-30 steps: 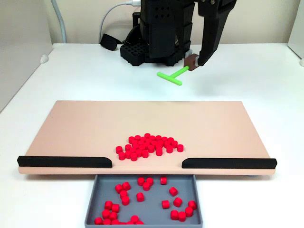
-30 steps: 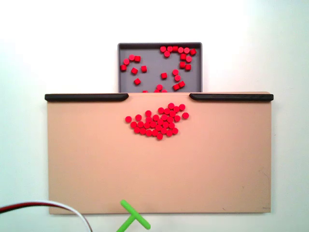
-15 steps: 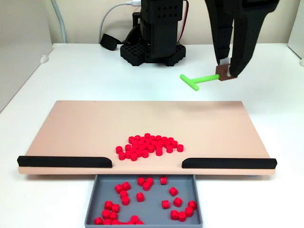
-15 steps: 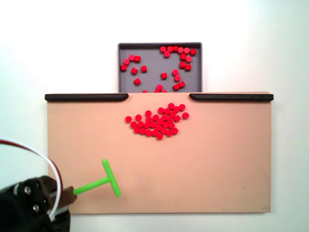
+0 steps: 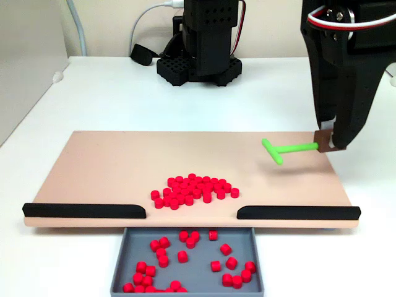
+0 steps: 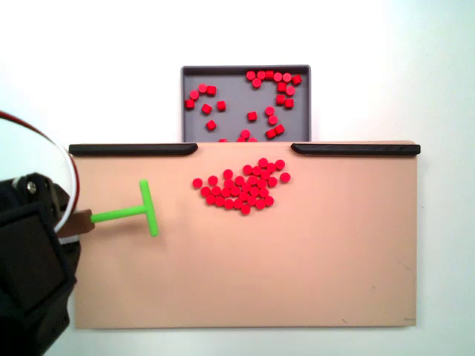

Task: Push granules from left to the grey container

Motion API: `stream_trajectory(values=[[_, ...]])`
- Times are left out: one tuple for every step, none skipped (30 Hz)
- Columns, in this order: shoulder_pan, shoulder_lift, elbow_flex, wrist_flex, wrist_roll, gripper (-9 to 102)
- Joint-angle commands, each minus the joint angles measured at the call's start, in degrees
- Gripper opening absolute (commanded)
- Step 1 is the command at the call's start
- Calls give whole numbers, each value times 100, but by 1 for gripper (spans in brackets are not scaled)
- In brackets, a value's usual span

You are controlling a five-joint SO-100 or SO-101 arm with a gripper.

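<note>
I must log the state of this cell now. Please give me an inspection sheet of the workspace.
Surface: white table carrying a tan board.
Job's things: granules piled on the board near the gap between two black strips; others lie in the grey container.
Clutter: nothing seen.
Grippers: gripper shut on green T-shaped stick, its crossbar over the board.
Cables: white cable behind the arm base.
Surroundings: pale wall.
</note>
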Motion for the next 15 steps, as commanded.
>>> stream_trajectory(values=[[53,-237,-615,-26,149,0],[62,-343,-729,-26,185,0],[70,-439,-800,-26,220,0],[79,-519,-826,-26,264,0],[88,-571,-826,-26,299,0],[97,-624,-826,-26,316,0],[114,-659,-826,-26,325,0],[123,-677,-826,-26,325,0],[141,-703,-826,-26,334,0],[149,-721,-826,-26,343,0],[158,-738,-826,-26,343,0],[176,-773,-826,-26,352,0],[176,-800,-826,-26,360,0],[193,-826,-826,-26,360,0],[211,-844,-826,-26,369,0]])
